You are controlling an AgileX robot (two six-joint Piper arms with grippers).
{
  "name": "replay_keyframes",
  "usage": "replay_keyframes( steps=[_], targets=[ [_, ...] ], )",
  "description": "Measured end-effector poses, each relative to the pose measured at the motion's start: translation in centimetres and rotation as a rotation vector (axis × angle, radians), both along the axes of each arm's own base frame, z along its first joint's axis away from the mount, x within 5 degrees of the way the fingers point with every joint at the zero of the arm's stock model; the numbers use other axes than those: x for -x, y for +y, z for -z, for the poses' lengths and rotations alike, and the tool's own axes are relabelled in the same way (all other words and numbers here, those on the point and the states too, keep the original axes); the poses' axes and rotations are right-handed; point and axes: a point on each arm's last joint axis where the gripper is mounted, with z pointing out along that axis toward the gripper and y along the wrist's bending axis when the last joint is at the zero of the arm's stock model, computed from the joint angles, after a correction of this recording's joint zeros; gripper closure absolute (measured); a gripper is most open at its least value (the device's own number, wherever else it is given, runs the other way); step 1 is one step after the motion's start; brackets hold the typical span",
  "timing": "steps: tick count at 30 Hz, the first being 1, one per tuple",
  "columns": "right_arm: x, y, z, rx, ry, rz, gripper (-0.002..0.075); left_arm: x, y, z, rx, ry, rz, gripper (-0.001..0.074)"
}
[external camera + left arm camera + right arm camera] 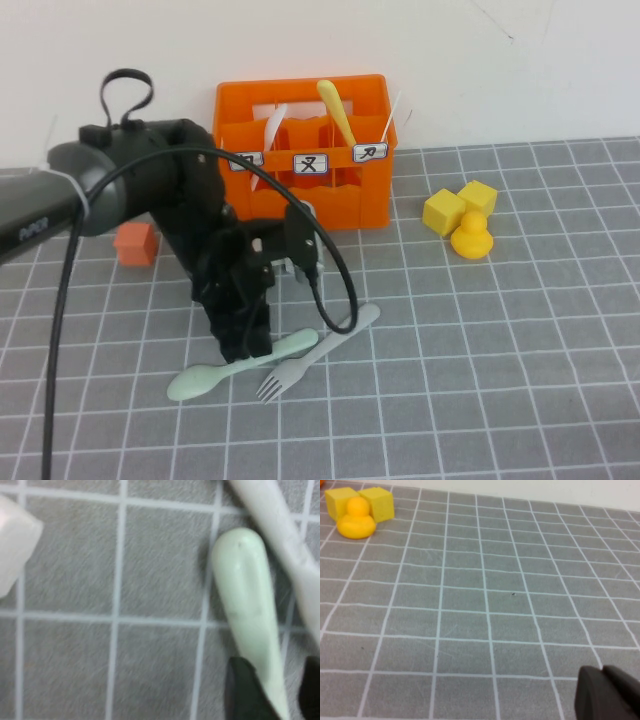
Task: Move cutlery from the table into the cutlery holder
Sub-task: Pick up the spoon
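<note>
The pale mint-green spoon (215, 373) lies on the grey gridded table (500, 350), with the grey-blue fork (320, 352) right beside it. My left gripper (245, 345) is down at the table over the spoon's handle. In the left wrist view the spoon handle (247, 595) runs between the two dark fingertips (245, 692); the left gripper (277, 692) is open astride it, with the fork handle (280, 525) alongside. The orange cutlery holder (350, 205) stands behind. My right gripper (605, 692) is shut and empty above bare table, out of the high view.
The holder holds a yellow spoon (338, 110) and a white utensil (272, 130). An orange-red cube (135, 244) sits left of the left arm. Two yellow cubes (445, 212) and a yellow duck (471, 238) sit right of the holder; the duck (356, 522) shows in the right wrist view.
</note>
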Motion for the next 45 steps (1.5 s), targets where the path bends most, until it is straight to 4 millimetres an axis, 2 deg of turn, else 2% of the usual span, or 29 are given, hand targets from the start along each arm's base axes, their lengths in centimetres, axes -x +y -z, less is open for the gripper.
replay_keyframes(
  steps=[5,8,15,20,27,29,32,33,41,45],
  targets=[
    [0.0,0.0,0.0,0.0,0.0,0.0,0.0729,0.9,-1.6,0.1,-0.062,-0.015,0.035,0.0363],
    [0.0,0.0,0.0,0.0,0.0,0.0,0.0729,1.3,-2.2,0.2,-0.116,-0.035,0.037,0.0297],
    [0.0,0.0,0.0,0.0,0.0,0.0,0.0729,0.5,-2.1,0.5,-0.142,-0.117,-0.135,0.0271],
    [0.0,0.0,0.0,0.0,0.0,0.0,0.0729,1.3,-1.7,1.8,-0.154,-0.103,-0.163,0.0273],
    [0.0,0.0,0.0,0.0,0.0,0.0,0.0729,2.2,-1.4,2.3,-0.128,-0.105,-0.178,0.0339],
    [0.0,0.0,0.0,0.0,0.0,0.0,0.0729,2.4,-1.3,2.4,-0.124,-0.096,-0.183,0.041],
    [0.0,0.0,0.0,0.0,0.0,0.0,0.0729,2.5,-1.3,2.4,-0.124,-0.079,-0.186,0.0587],
    [0.0,0.0,0.0,0.0,0.0,0.0,0.0729,2.5,-1.3,2.4,-0.122,-0.078,-0.187,0.0614],
    [0.0,0.0,0.0,0.0,0.0,0.0,0.0729,2.8,-1.1,1.3,-0.098,-0.12,-0.199,0.0611],
    [0.0,0.0,0.0,0.0,0.0,0.0,0.0729,3.1,-0.9,-2.3,-0.002,-0.264,-0.242,0.0611]
  ],
)
